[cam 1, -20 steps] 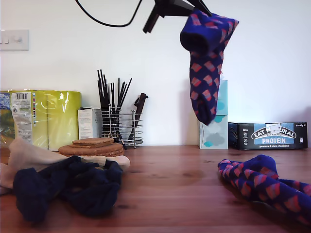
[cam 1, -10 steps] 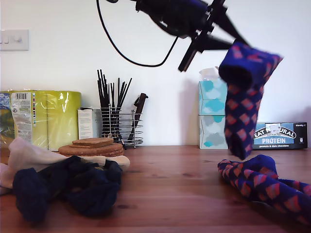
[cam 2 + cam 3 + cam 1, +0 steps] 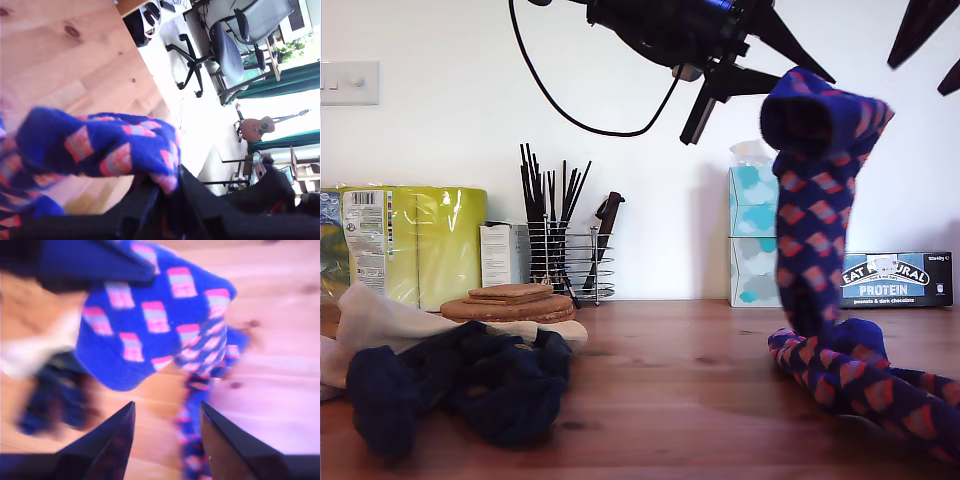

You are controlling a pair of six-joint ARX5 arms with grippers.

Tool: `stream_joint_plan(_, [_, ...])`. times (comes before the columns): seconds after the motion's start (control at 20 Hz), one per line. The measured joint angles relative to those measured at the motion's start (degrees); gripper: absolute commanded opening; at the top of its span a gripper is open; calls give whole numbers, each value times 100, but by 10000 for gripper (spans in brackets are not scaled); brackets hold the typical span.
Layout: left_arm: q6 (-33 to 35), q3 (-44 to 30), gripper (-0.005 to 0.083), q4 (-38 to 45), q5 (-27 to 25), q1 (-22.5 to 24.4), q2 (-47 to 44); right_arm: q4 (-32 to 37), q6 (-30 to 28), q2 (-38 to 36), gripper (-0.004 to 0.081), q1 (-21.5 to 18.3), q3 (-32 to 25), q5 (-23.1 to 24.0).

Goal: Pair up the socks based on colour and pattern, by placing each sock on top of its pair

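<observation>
Right, my first gripper (image 3: 782,78) is up high toward the exterior view's right, jaws clamped on the cuff end of the hanging sock (image 3: 815,200), a bright blue knit covered in red-pink diamond checks. It dangles long and slightly twisted, and its lower end reaches down onto the lying sock (image 3: 860,385), the same pattern, sprawled on the wooden table (image 3: 670,370) at the exterior view's right; the two look to be touching. Off at the exterior view's left sits the navy heap (image 3: 460,385), dark bunched socks, with a pale sock (image 3: 380,320) just behind it and a stack of cork coasters (image 3: 510,300) beside that. My second gripper (image 3: 916,80) only pokes in at the exterior view's top right corner, so that camera says little about it. Its own wrist view settles it: the second gripper (image 3: 167,410) has its two dark fingers spread wide with nothing between them, looking down on the hanging sock (image 3: 160,325) and, blurred, the lying sock (image 3: 192,440) beneath. The first wrist view gives the pinch up close, first gripper (image 3: 167,195) with the checked fabric (image 3: 100,145) bunched in its jaws, and beyond the table edge an office chair (image 3: 225,45) and a guitar (image 3: 257,127) that no other camera catches.
</observation>
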Motion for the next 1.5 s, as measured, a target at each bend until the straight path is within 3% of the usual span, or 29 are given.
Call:
stream_joint_plan(0.2, [85,2,77,4,55,20,0,103,92,192,443,-1209,0,-1799])
stream_joint_plan(0.35, [120,2,76,9,101,0,0,332,208,804,443,-1384,0,-2597])
stream_joint_plan(0.45, [120,0,77,20,166,-2,0,619,275,1167,443,-1379,0,-2881])
stream_joint_plan(0.75, [87,0,76,221,201,-15,0,1189,516,1696,433,-1360,0,-3003])
stream_joint_plan(0.85, [33,0,72,339,203,-13,0,1443,619,1825,392,-1268,0,-3042])
stream_joint_plan(1.0, [-42,2,70,365,168,-13,0,1672,756,1982,247,-1082,0,-3088])
stream_joint_plan(1.1, [-44,2,70,365,136,-13,0,1810,833,1991,22,-1067,0,-3099])
stream_joint_plan(1.35, [33,2,85,369,131,-13,0,1700,822,1991,-13,-1067,0,-3101])
stream_joint_plan(1.5, [741,2,271,363,-151,50,0,1429,605,1978,-13,-1067,0,-3110])
